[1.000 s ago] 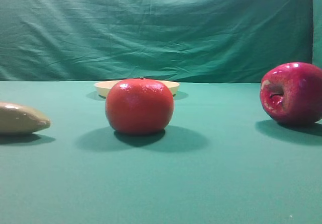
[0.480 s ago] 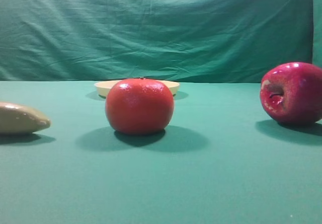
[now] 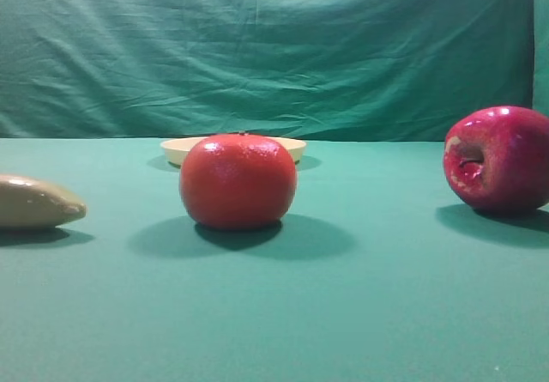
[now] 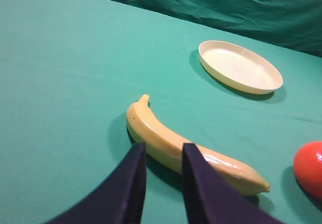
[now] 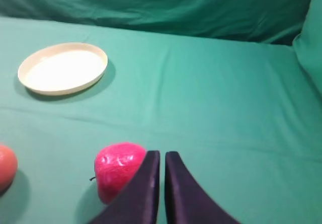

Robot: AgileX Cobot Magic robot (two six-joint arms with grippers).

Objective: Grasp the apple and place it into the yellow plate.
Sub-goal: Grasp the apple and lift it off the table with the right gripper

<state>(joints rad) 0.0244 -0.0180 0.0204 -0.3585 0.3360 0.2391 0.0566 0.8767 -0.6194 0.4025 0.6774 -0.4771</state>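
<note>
Where exterior crops, banana (image 4: 186, 151) whole

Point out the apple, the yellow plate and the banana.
apple (image 3: 497, 159): exterior high view, on its glossy side right of the stem hollow.
yellow plate (image 5: 63, 68): right wrist view, on its bare inner floor.
banana (image 4: 166, 142): left wrist view, on its middle.

Orange (image 3: 238, 182) mid-cloth; banana (image 4: 187, 150) well left; green cloth (image 3: 360, 313), green backdrop (image 3: 274, 47).
</note>
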